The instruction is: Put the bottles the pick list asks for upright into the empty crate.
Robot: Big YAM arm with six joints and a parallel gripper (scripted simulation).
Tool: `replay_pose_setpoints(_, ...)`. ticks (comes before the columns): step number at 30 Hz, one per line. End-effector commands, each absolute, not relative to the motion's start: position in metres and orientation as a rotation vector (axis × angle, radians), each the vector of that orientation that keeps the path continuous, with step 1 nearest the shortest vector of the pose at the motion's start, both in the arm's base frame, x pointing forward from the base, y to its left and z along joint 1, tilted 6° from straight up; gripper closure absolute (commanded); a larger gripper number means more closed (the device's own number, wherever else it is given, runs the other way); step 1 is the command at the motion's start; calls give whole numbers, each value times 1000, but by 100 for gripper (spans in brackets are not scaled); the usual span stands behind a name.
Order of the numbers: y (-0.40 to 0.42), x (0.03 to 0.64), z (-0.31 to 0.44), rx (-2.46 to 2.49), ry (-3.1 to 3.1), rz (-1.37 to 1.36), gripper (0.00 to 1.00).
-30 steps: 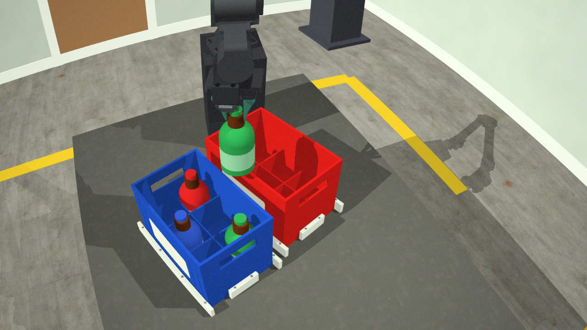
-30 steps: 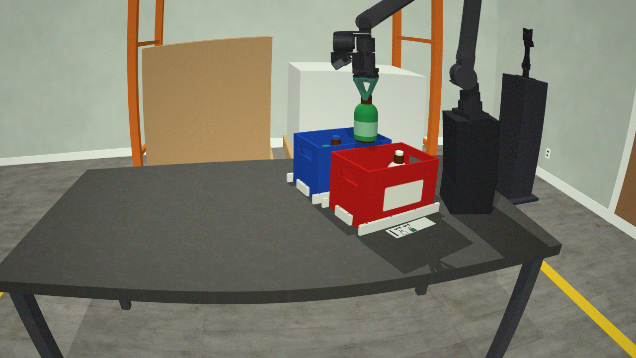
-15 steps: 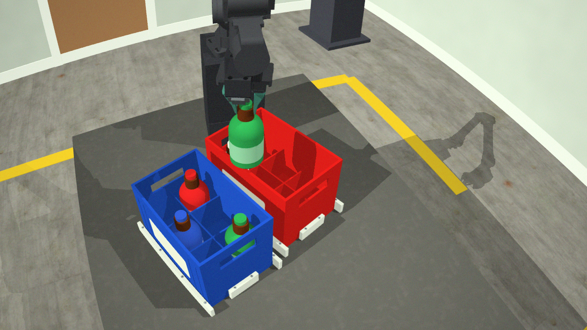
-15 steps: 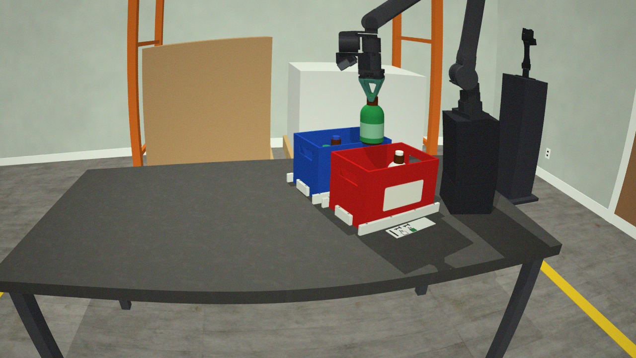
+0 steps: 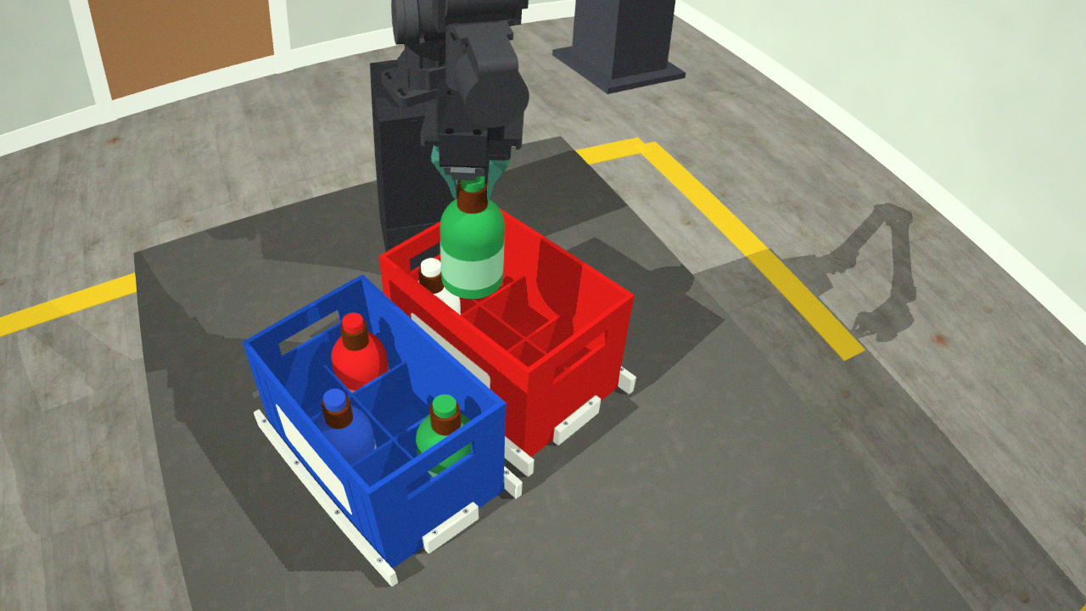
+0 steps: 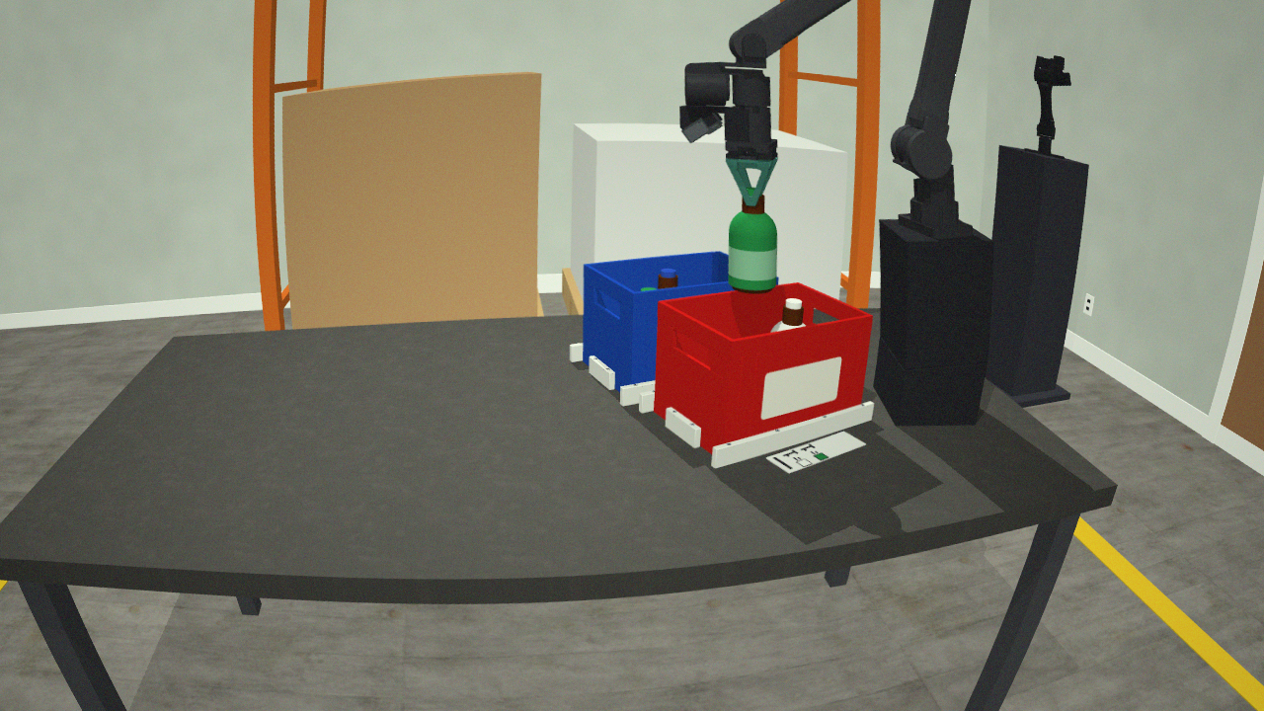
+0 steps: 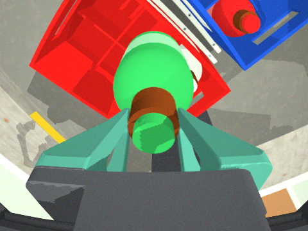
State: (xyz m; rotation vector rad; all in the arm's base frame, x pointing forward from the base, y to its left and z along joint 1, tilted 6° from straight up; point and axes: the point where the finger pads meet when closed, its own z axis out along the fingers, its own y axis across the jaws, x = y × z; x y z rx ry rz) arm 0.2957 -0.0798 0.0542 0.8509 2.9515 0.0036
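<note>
My gripper is shut on the brown neck of a green bottle with a pale green label. The bottle hangs upright over the back part of the red crate, its base about level with the rim. A white bottle stands in a cell of the red crate beside it. The blue crate holds a red bottle, a blue bottle and another green bottle. The pick list lies in front of the red crate.
The two crates stand side by side inside white corner rails. The arm's black pedestal stands right behind the red crate. A second dark tower stands beyond the table.
</note>
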Motion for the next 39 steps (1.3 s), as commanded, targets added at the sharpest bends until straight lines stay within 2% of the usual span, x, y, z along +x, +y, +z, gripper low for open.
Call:
replay_pose_setpoints(1,-81,325,89,832,2843,3,100)
replay_pose_setpoints(8,-73,304,69,845,2886,2,100)
replay_pose_setpoints(33,-69,305,68,839,2881,3,100)
replay_pose_setpoints(34,-73,321,82,827,2844,8,100)
replay_pose_setpoints(39,-73,322,82,828,2846,7,100)
